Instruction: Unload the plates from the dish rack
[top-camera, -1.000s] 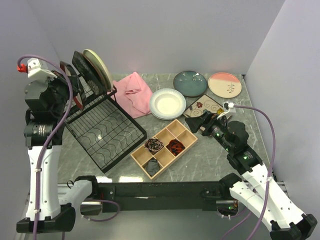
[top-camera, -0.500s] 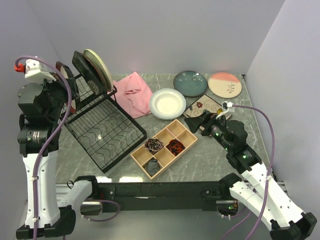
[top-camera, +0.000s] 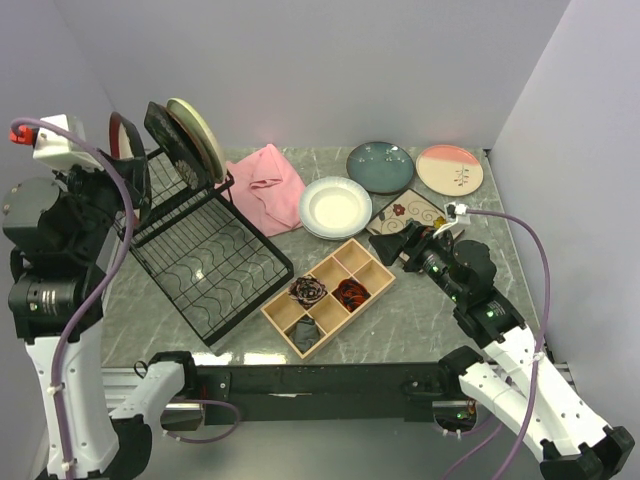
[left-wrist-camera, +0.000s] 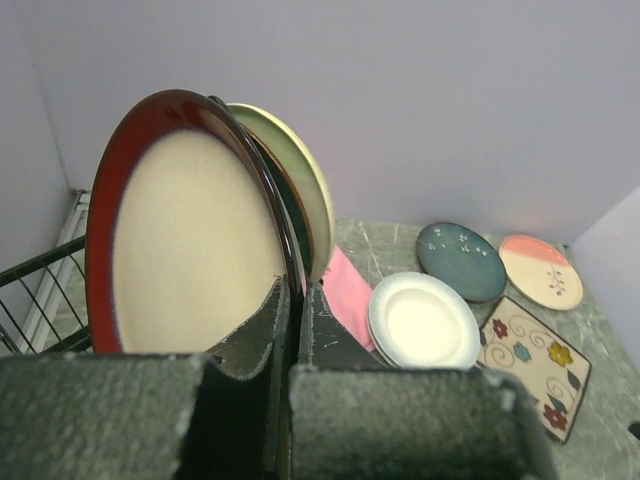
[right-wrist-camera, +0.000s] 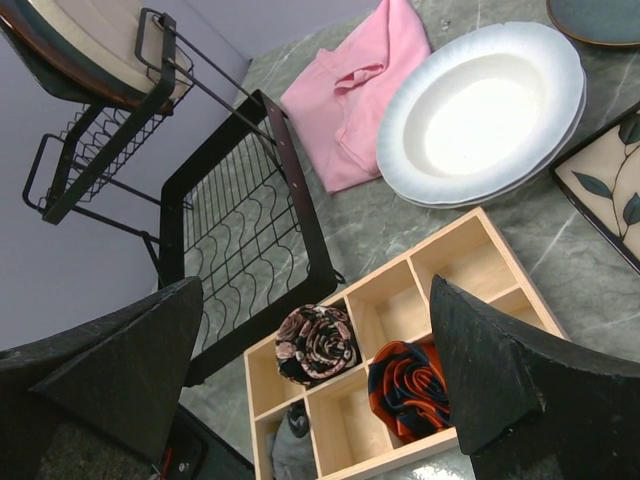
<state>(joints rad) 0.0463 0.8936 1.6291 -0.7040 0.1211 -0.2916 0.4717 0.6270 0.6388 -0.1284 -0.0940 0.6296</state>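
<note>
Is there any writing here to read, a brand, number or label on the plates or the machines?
No text can be read in any view.
Square plate: flowers and swirls only.
Pink plate: small flower marks only.
Teal plate: pale specks only.
Red plate: plain glaze.
Right arm and left arm: no legible label.

marble table (top-camera: 425, 312): dish rack (top-camera: 215, 270), pink cloth (top-camera: 268, 186), plates (top-camera: 335, 207), wooden tray (top-camera: 372, 276)

Left gripper (left-wrist-camera: 295, 296) hides the red plate's (left-wrist-camera: 190, 235) lower rim
</note>
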